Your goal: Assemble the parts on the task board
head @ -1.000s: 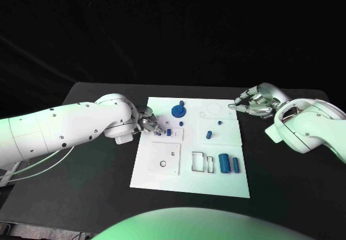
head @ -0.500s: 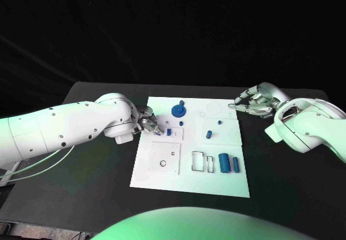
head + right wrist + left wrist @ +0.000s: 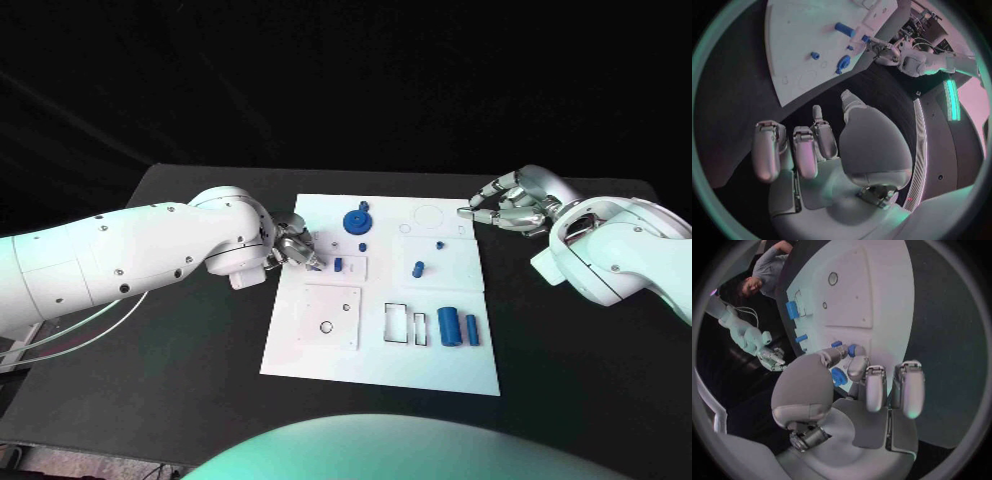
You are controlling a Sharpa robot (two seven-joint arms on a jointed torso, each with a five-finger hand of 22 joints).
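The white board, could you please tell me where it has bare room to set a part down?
The white board is bare along its near edge, below the square plate and the two blue cylinders. Its far right corner, near the right hand, holds only faint outlines. It is crowded by the left hand, around the blue gear.

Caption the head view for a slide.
Left robot hand works at small blue parts on the task board; right robot hand hovers beside it.

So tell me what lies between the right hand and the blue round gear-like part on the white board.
Head view: bare white board with a faint circular outline between right hand and blue gear-like part.
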